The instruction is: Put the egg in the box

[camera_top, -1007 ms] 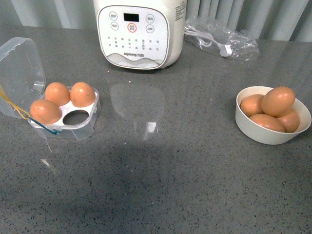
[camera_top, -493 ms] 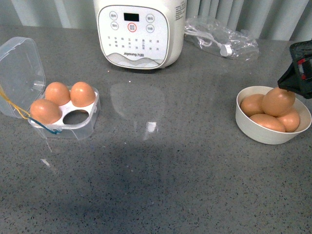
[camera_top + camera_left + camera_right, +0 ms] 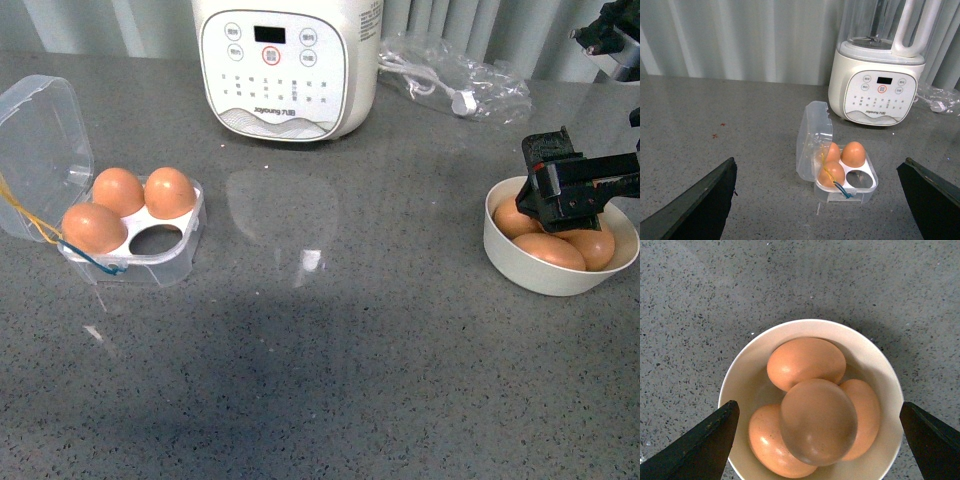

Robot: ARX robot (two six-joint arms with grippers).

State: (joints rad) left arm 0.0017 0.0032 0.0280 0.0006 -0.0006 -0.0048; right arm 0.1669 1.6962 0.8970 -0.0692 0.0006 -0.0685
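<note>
The topmost egg (image 3: pixel 818 421) sits piled in the white bowl (image 3: pixel 540 275), the right gripper (image 3: pixel 817 406) poised above it with jaws wide apart: the pick seems under way, and next calls for lowering, closing gently, then carrying it to the one empty slot of the box (image 3: pixel 150 268)

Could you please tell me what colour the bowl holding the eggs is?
White, or slightly cream; the bowl shows best in the right wrist view.

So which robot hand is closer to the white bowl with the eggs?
Right. The right gripper hovers just above the bowl, jaws open over its eggs. The left gripper faces the box, on the table's far side from the bowl.
</note>
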